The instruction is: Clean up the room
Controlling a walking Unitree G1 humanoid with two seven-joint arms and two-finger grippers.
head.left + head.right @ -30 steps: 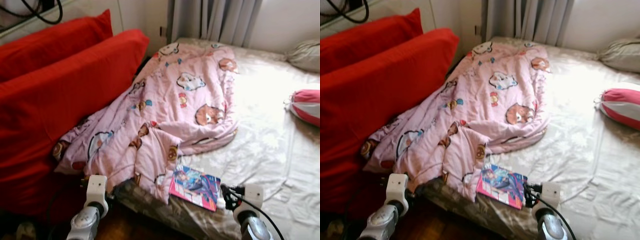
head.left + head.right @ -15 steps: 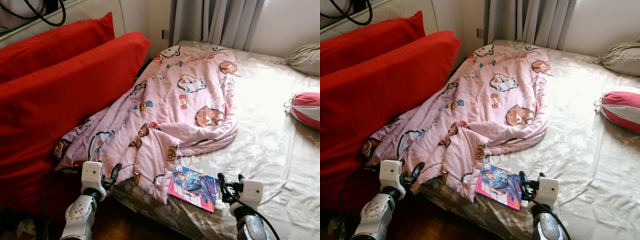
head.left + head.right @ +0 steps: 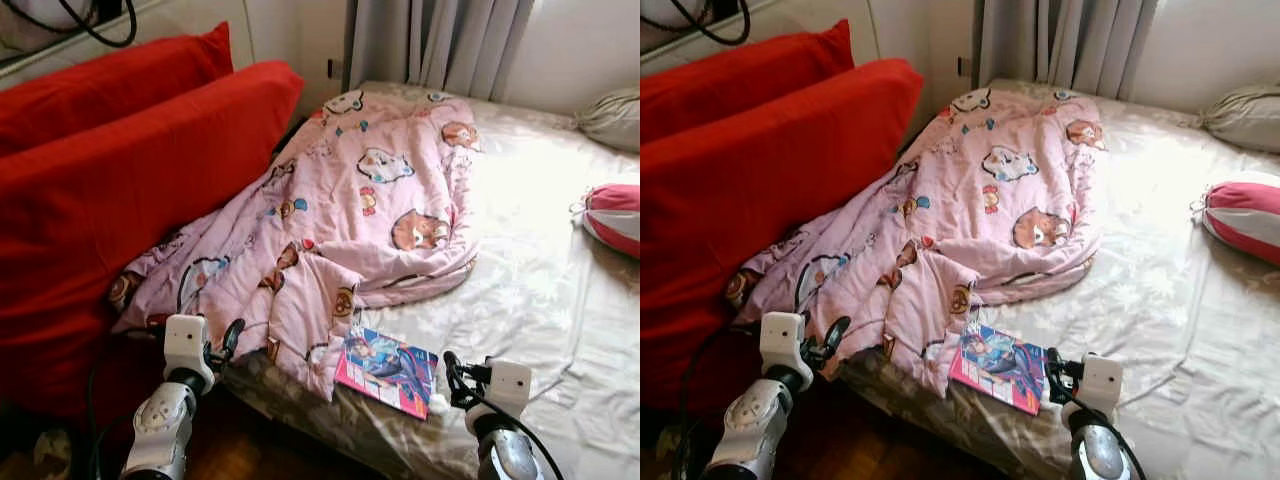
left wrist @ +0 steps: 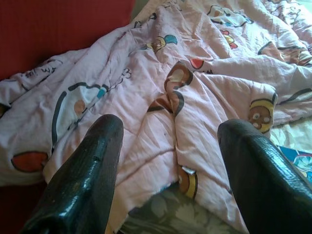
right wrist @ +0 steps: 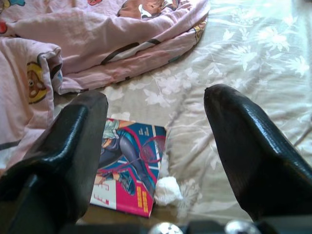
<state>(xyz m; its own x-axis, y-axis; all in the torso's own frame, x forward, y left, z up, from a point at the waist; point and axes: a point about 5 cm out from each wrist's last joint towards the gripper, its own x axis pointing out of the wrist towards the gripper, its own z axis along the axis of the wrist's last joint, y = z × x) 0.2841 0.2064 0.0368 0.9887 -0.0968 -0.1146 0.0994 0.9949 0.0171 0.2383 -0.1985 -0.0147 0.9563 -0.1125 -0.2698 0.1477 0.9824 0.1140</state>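
Pink magazine (image 3: 387, 372) — cover lettering unreadable — beside open right claw (image 3: 450, 372).

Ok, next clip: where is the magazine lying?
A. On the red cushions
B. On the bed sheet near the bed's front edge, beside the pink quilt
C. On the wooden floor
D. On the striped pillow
B: the magazine lies flat on the bed sheet by the front edge, next to the pink quilt, just left of the right hand.
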